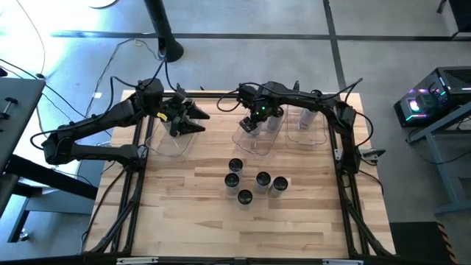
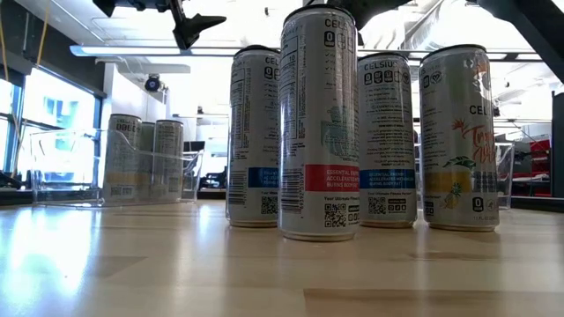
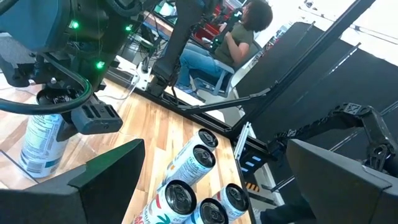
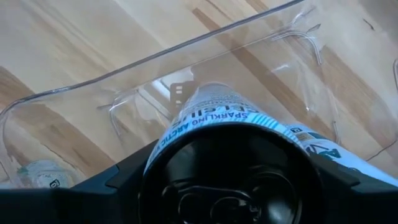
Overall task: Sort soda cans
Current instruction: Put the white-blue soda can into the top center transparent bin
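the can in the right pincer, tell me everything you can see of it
A slim silvery can with a dark round top and pull tab, its side printed with "SPARKLING ARCTIC" lettering. It looks like aluminium. The right pincer grips it on both sides, holding it over the middle clear bin, whose see-through wall and the wooden table show beneath it.

A robotics lab or workshop: a pale wooden-plank worktop in a black metal frame stands on bare concrete floor, with trailing cables, a lit computer tower, and a seated person behind.
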